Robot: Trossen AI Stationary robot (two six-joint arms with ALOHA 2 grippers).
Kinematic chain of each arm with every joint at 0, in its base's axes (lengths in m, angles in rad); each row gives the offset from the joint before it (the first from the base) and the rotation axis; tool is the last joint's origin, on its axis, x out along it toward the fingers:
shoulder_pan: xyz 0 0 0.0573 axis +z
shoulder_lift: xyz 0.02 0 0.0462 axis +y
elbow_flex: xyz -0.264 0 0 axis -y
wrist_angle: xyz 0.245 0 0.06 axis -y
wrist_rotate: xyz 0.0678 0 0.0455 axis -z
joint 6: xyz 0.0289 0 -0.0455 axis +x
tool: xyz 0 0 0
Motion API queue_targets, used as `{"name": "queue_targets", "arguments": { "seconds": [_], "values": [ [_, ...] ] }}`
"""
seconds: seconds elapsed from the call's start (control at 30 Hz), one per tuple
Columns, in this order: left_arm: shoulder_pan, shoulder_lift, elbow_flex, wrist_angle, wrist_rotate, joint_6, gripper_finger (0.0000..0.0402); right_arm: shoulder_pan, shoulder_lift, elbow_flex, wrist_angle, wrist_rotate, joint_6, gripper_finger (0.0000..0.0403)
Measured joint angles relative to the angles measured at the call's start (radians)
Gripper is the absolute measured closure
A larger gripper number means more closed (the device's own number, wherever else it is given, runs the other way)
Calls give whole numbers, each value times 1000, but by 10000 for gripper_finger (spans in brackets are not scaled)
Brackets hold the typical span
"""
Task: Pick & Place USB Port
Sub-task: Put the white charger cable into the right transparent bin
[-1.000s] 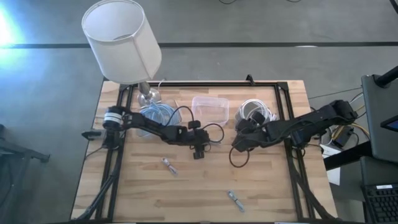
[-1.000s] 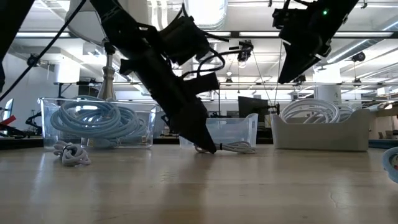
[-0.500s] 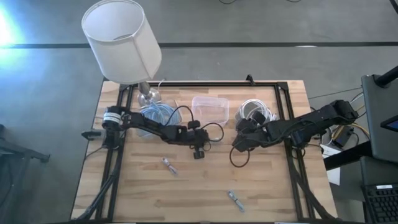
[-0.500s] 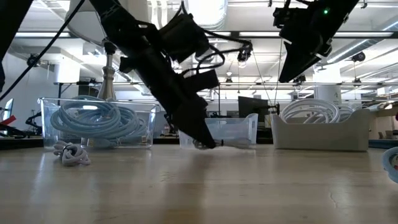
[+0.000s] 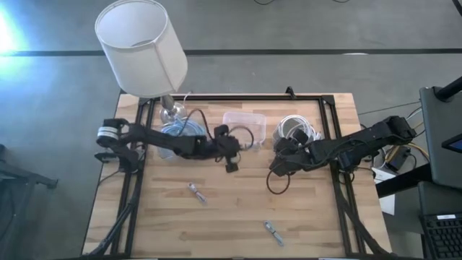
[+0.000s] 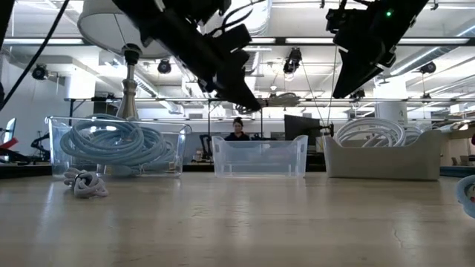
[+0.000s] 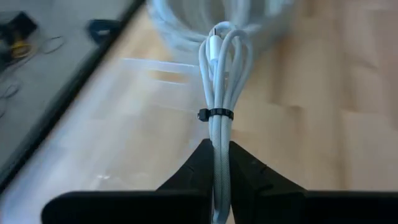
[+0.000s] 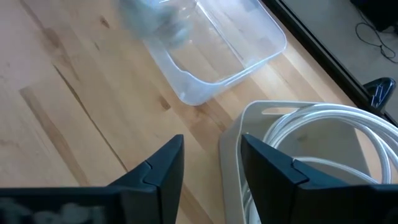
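A white USB cable [image 7: 219, 81], coiled into a bundle and cinched by a black tie, is in my left gripper [image 7: 219, 169], which is shut on it. In the low view the gripper [image 6: 251, 104] hangs high above the table, in front of the clear bin [image 5: 244, 126]. My right gripper [image 5: 275, 167] hovers open over the table's middle, near a corner of the white bin [image 8: 298, 124] of white cables, with nothing between its fingers [image 8: 165, 168]. My left gripper pinches the cable bundle between its two fingers, on the strands [image 7: 220, 158] just behind the black tie [image 7: 216, 114]. Several strands lie in the pinch. The bundle runs on past the fingertips, along the fingers, and is lifted clear of the table.
A bin of blue cable [image 5: 177, 133] stands far left beside a lamp [image 5: 141, 47]. Two small cable bundles lie on the near half of the table. A loose white bundle [image 6: 85, 182] lies at the left and a black cable loop [image 5: 278, 184] under my right arm.
My left gripper has shut on the white cable bundle down at the table, then risen high with it and drawn a little toward the far edge and the clear bin. The bundle is lifted clear.
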Motion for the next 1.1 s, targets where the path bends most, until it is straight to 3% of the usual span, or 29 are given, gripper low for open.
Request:
{"name": "queue_targets", "arguments": {
  "seconds": [0.37, 0.83, 1.1],
  "values": [
    [208, 68, 13, -23, 119, -108, 372, 0, 0, 0, 2, 0, 0, 250],
    [241, 138, 13, -19, 116, -182, 370, 0, 0, 0, 1, 0, -3, 267],
    [241, 138, 13, -19, 117, -174, 309, 0, 0, 0, 1, 0, -3, 268]
  ]
}}
